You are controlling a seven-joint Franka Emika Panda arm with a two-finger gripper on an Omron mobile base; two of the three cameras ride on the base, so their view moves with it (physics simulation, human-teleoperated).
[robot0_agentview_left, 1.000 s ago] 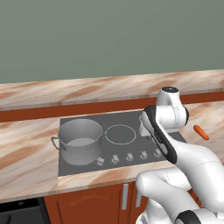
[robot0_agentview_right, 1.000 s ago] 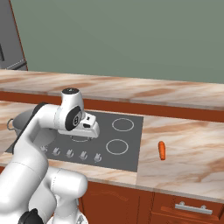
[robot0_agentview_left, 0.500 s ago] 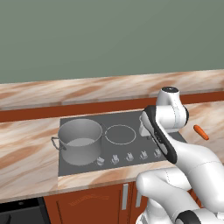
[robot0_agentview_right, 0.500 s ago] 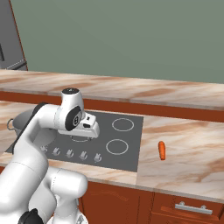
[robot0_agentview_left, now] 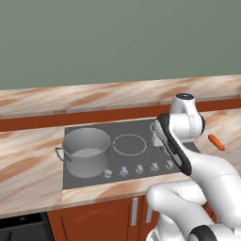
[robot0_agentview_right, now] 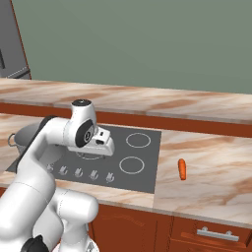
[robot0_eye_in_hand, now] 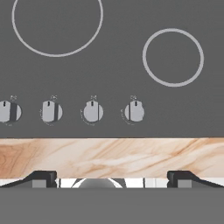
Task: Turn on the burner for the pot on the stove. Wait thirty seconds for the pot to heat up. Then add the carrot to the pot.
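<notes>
From the left, the pot (robot0_agentview_left: 86,151) stands on the stove (robot0_agentview_left: 141,129); from the right, the arm hides most of it. The hand view gives four knobs (robot0_eye_in_hand: 92,111) in a row; the gripper (robot0_eye_in_hand: 112,178) hangs wide open, holding nothing; the carrot (robot0_agentview_right: 182,169) lies on the counter (robot0_agentview_right: 206,172).

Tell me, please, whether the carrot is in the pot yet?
Not yet. The carrot lies on the counter right of the stove; the pot stands at the stove's left end.

no readable text, faint unreadable marks above knobs (robot0_eye_in_hand: 93,111)

counter: pale pink-and-cream marbled stone countertop (robot0_agentview_left: 28,164) | wall: flat grey-green wall (robot0_agentview_left: 117,37) | cabinets: reddish-brown wooden cabinet fronts (robot0_agentview_right: 197,231); silver bar handle (robot0_agentview_right: 220,235) on one drawer
</notes>
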